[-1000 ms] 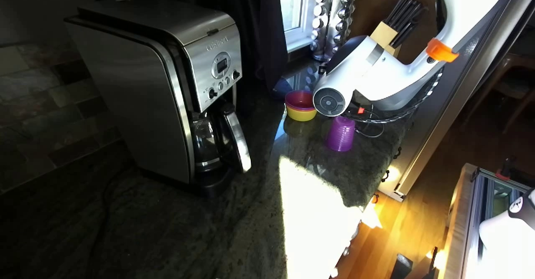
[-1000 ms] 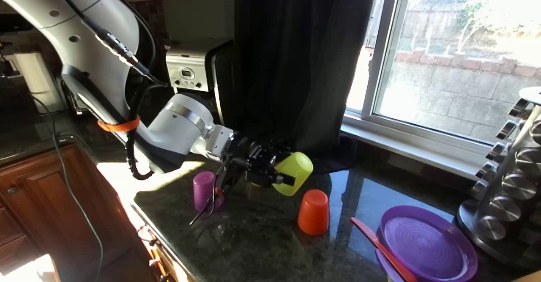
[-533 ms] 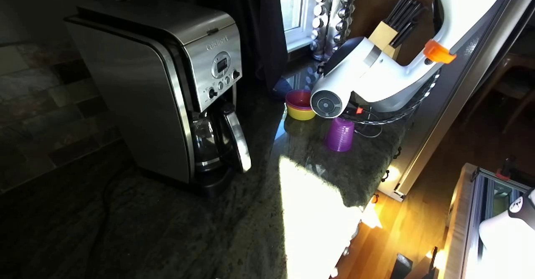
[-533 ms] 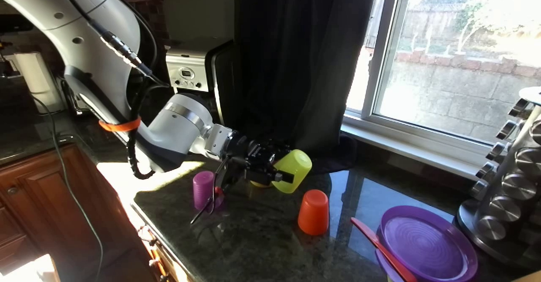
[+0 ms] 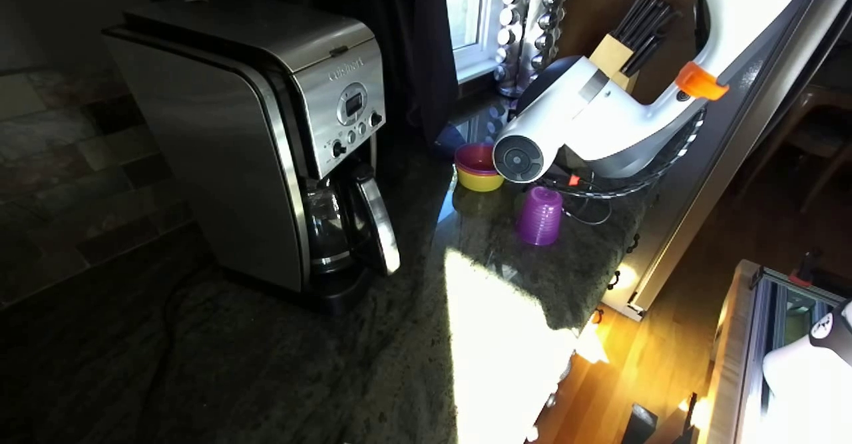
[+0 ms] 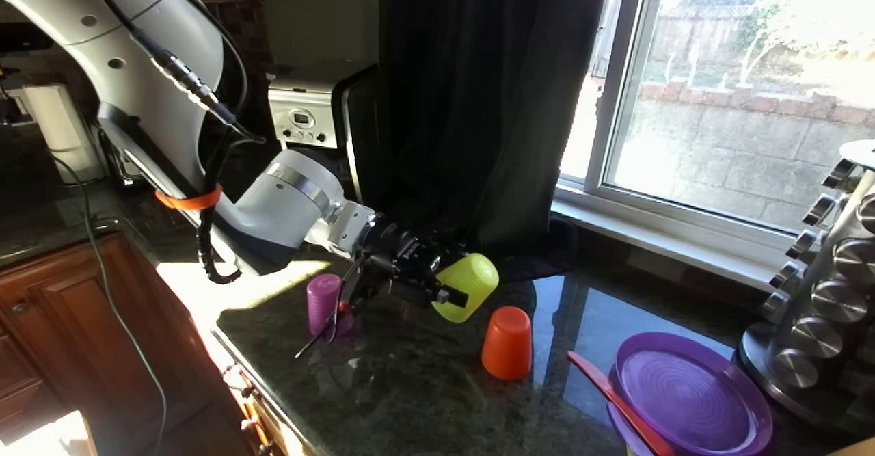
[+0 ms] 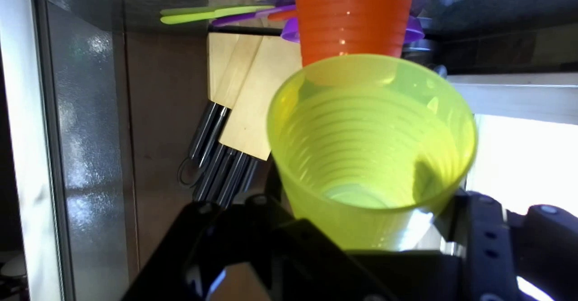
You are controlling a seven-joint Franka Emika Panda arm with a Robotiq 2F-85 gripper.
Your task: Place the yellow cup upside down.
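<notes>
The yellow cup [image 6: 472,279], lime and see-through, hangs tilted in my gripper [image 6: 454,271], its closed base up and its mouth slanting down toward the arm. My fingers press on opposite sides of its wall. Looking from the wrist, I see into the mouth of the yellow cup [image 7: 361,156], with the gripper [image 7: 365,210] around its body. How far its lower rim stands from the counter, I cannot tell. In an exterior view the arm [image 5: 572,118] hides cup and gripper.
An upside-down orange cup [image 6: 507,346] stands close beside the held cup. A purple cup [image 6: 323,305] is near the wrist's hanging cable. Stacked bowls [image 5: 478,181], a purple plate [image 6: 694,387], a red knife [image 6: 618,401] and a spice rack [image 6: 813,312] also occupy the counter.
After rising slightly, my gripper with the yellow cup has dropped a little, back toward the arm's base. The purple cup has shifted slightly. The orange cup stays put.
</notes>
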